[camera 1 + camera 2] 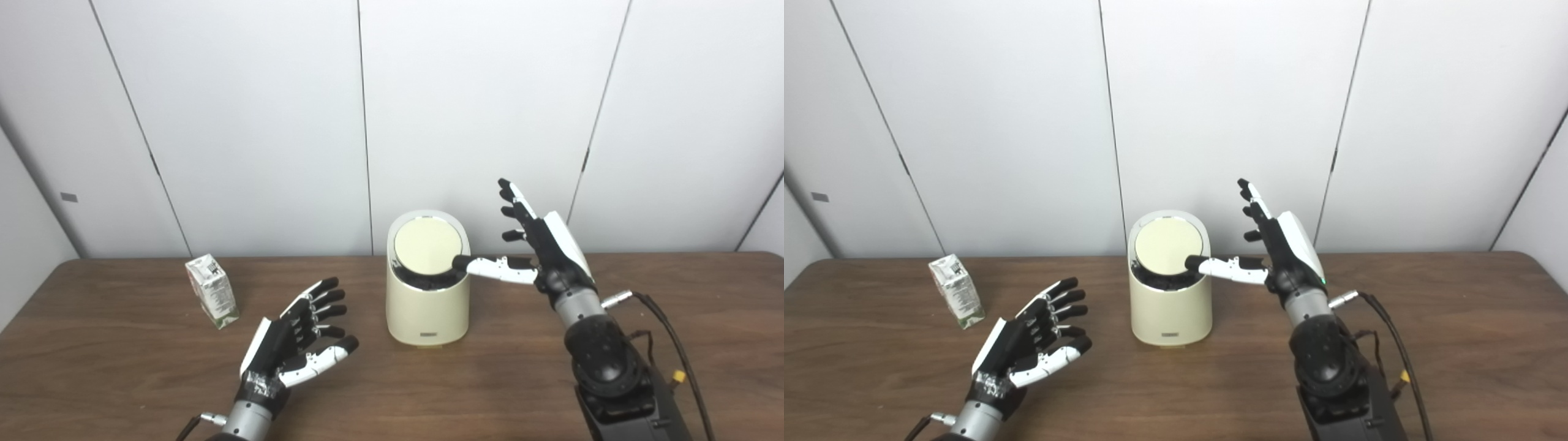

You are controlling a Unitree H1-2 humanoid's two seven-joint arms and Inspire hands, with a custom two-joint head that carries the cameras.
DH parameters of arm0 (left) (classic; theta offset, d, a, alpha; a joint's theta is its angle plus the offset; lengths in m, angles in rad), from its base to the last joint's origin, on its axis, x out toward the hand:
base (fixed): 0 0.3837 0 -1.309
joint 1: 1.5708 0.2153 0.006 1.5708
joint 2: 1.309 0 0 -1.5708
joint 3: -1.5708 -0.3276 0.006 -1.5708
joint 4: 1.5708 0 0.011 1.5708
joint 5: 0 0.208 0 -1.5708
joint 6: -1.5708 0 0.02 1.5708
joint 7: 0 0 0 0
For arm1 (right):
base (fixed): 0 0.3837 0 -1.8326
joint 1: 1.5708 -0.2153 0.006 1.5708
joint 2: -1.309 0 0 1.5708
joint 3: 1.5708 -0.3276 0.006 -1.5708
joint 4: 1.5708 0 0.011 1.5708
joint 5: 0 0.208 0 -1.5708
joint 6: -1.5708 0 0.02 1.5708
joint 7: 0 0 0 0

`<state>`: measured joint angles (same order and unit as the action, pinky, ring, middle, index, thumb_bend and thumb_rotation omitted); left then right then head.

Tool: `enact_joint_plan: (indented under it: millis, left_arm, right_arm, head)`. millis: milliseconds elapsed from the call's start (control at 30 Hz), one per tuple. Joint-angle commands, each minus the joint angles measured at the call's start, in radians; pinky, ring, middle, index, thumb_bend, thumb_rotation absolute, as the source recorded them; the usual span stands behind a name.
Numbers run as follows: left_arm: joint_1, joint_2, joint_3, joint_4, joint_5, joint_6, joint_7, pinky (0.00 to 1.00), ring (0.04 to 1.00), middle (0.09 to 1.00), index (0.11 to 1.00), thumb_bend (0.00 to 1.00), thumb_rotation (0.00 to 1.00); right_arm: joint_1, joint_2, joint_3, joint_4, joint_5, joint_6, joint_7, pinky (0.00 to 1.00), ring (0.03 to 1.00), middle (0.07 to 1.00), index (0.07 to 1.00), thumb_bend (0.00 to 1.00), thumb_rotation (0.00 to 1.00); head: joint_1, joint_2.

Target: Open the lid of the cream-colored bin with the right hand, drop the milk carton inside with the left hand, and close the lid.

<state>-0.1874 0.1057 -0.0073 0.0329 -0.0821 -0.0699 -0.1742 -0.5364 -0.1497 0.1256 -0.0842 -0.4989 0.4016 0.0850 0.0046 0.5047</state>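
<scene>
Centrally, the right hand (542, 248), spread, hovered by the tilted lid (427, 245) of the bin (427, 306); left hand (294, 343) spread, empty. Milk carton (212, 290) print and bin label looked unreadable.

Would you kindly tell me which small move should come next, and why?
Probably the right hand should reach left to open the bin lid: the right hand hovers by the bin lid, which is still shut, while the left is open and empty.
</scene>
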Motion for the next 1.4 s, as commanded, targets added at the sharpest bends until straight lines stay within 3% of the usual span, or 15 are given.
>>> enact_joint_plan:
  millis: [0, 467, 933, 1367]
  left_arm:
    - [-0.039, -0.003, 0.000, -0.024, 0.003, -0.044, 0.007, 0.65, 0.796, 0.849, 0.907, 0.69, 0.17]
    - [-0.049, -0.011, -0.008, -0.014, 0.008, -0.052, 0.008, 0.65, 0.794, 0.858, 0.904, 0.72, 0.18]
    - [-0.053, -0.019, -0.018, -0.014, 0.019, -0.052, 0.018, 0.63, 0.785, 0.852, 0.909, 0.71, 0.18]
    - [-0.057, -0.023, -0.018, -0.020, 0.023, -0.049, 0.016, 0.62, 0.785, 0.854, 0.910, 0.71, 0.20]
  right_arm:
    - [-0.072, -0.011, 0.007, -0.002, -0.019, -0.007, -0.008, 0.74, 0.891, 0.950, 0.975, 0.91, 0.47]
    - [-0.179, -0.016, 0.066, 0.140, -0.082, -0.009, -0.025, 0.69, 0.868, 0.930, 0.958, 0.98, 0.49]
    - [-0.223, -0.030, 0.147, 0.222, -0.178, 0.029, -0.003, 0.68, 0.897, 0.952, 0.987, 0.96, 0.48]
    - [-0.236, -0.065, 0.216, 0.256, -0.271, 0.027, -0.012, 0.78, 0.910, 0.959, 0.967, 0.97, 0.37]
  head:
    - [0.003, 0.002]
    - [0.007, 0.002]
    - [0.017, 0.012]
    - [0.019, 0.026]
